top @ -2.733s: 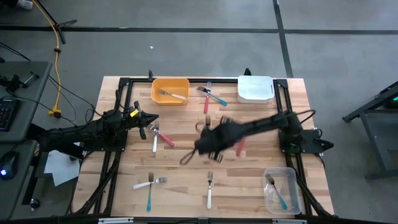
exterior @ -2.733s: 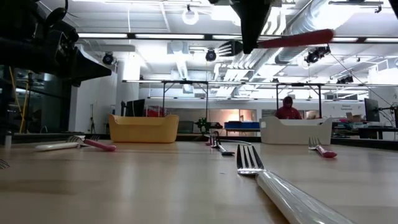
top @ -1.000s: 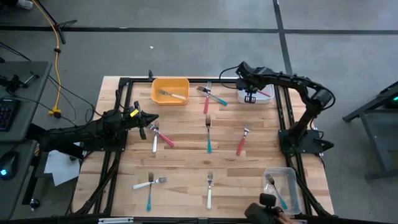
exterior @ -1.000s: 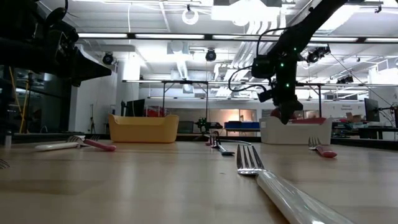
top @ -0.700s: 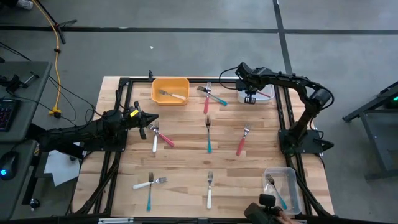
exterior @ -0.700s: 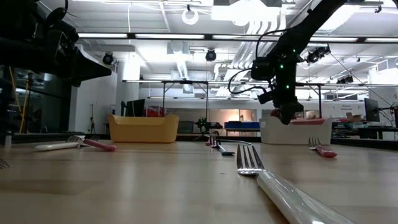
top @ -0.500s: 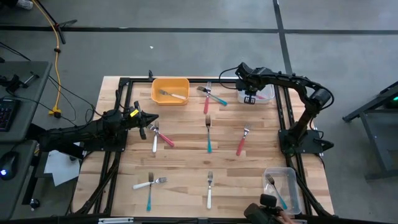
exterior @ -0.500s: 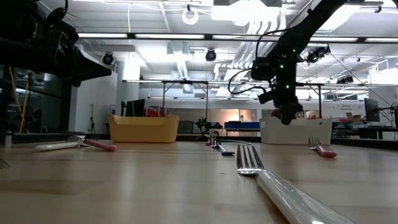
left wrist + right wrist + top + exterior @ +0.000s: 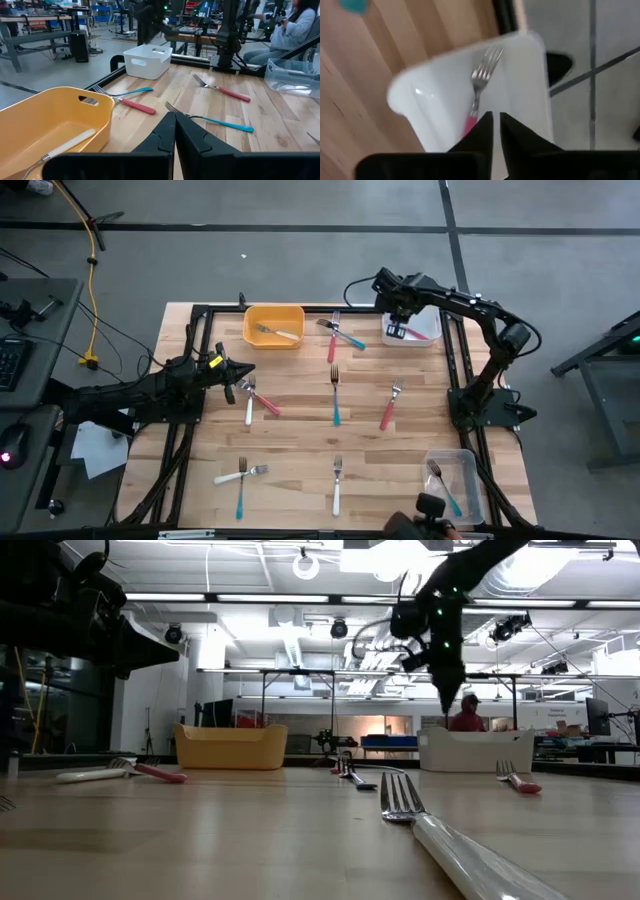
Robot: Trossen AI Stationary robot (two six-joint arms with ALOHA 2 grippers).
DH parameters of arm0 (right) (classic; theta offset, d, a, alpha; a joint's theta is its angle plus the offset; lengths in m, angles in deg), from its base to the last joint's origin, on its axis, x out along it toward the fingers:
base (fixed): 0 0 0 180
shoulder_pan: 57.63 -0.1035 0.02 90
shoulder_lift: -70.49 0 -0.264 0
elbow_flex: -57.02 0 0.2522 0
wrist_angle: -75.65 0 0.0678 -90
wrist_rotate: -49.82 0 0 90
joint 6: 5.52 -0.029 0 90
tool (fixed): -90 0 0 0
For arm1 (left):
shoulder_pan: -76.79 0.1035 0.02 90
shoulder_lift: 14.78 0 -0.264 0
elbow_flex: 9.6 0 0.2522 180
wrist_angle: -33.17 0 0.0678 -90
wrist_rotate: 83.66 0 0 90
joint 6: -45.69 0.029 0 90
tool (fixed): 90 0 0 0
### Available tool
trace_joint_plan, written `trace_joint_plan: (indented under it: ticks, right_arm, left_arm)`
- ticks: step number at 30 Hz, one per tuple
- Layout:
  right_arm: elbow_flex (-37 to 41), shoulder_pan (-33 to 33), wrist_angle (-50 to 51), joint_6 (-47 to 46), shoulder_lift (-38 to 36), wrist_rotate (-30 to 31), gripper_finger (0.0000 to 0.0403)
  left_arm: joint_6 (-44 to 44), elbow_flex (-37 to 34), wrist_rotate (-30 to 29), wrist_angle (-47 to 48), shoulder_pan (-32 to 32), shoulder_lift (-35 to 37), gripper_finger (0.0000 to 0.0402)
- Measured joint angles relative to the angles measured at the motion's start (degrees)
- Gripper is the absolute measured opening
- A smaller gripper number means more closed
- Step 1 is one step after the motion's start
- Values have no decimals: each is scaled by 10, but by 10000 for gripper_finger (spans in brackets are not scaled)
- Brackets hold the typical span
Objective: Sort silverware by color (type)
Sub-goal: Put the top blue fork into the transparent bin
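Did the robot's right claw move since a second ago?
Yes. The right gripper has slid over the white bin toward its far-left corner, leaving a red-handled fork lying inside.

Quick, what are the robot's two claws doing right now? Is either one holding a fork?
Left gripper: shut, holding nothing, waiting at the table's left side.
Right gripper: nearly shut, holding nothing, above the white bin with a red fork lying inside.
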Motion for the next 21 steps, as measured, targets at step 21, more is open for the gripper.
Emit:
trace_joint_plan:
  ticks: [21]
  right_arm:
    - [-23,-92,-224,-309,44,-219,43]
  left_arm:
    - [0,0,0,0,0,0,0]
